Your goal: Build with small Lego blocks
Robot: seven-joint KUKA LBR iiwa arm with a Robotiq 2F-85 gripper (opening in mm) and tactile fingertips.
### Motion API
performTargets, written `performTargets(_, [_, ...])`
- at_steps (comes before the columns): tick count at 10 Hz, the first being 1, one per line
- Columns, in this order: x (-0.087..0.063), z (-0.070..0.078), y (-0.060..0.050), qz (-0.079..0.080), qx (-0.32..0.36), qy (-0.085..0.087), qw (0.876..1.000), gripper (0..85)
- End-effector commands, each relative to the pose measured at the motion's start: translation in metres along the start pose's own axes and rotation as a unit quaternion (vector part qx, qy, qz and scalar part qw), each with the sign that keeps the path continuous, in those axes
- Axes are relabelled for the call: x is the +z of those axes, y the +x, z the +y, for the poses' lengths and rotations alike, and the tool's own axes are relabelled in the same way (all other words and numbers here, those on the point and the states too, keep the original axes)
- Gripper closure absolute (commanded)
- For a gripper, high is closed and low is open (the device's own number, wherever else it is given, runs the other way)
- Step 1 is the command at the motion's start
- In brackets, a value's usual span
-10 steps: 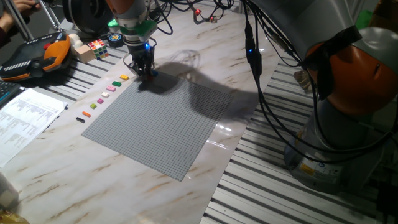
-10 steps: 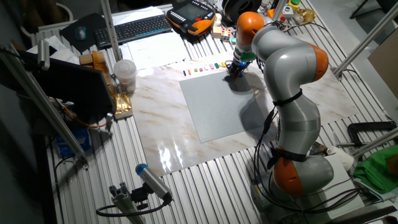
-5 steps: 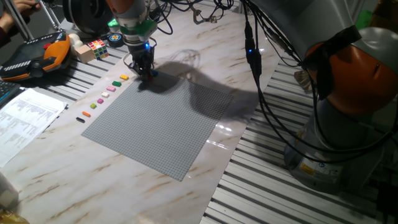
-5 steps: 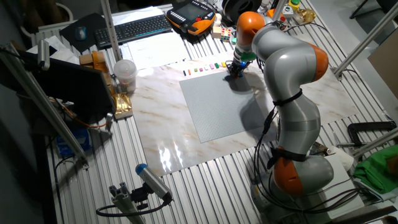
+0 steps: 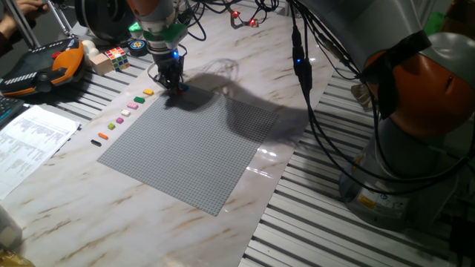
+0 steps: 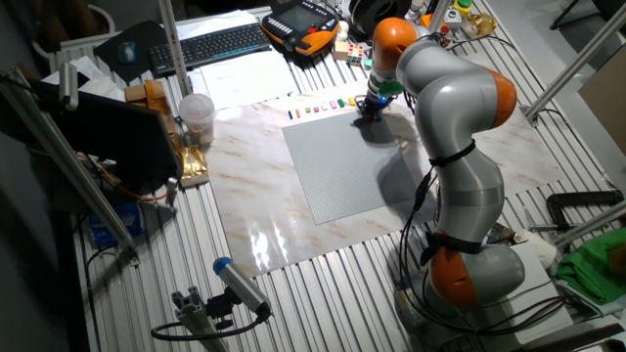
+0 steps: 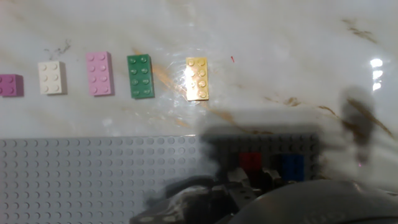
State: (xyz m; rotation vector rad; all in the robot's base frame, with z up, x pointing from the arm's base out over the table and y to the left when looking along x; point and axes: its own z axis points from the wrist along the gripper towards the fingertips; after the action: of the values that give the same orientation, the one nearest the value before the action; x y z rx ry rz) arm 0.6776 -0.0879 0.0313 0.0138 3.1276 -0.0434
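Note:
My gripper (image 5: 173, 83) is down at the far corner of the grey baseplate (image 5: 200, 148), also seen in the other fixed view as the gripper (image 6: 370, 106). In the hand view a red brick (image 7: 250, 162) and a blue brick (image 7: 290, 165) sit on the baseplate (image 7: 93, 174) right at the blurred fingertips; whether they grip either brick is unclear. On the marble beside the plate, small Lego blocks lie in a row: yellow (image 7: 198, 78), green (image 7: 141, 76), pink (image 7: 99, 73), white (image 7: 50, 77) and magenta (image 7: 9, 85). The row (image 5: 122, 117) continues with orange and black bricks.
A multicoloured puzzle cube (image 5: 116, 55) and an orange-black teach pendant (image 5: 44, 67) lie behind the row. A printed sheet (image 5: 30, 141) lies at the left. Black cables (image 5: 300, 59) hang over the table's right side. A keyboard (image 6: 210, 44) and a cup (image 6: 196, 117) stand farther off.

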Motion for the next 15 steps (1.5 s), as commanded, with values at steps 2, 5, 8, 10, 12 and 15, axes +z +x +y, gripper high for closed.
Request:
performTargets(2, [0.0008, 0.0003, 0.0007, 0.0, 0.001, 0.0, 1.0, 84.3])
performTargets(5, [0.0009, 0.0004, 0.0015, 0.002, 0.001, 0.0, 1.0, 84.3])
performTargets(8, [0.0004, 0.001, 0.0023, 0.005, 0.004, 0.001, 1.0, 84.3])
performTargets(10, [0.0006, 0.0012, 0.0026, 0.006, 0.009, 0.001, 1.0, 84.3])
performTargets(12, [0.0009, 0.0013, 0.0033, 0.007, 0.014, 0.0, 1.0, 84.3])
performTargets(15, [0.0019, 0.0009, 0.0041, 0.007, 0.025, -0.002, 1.0, 84.3])
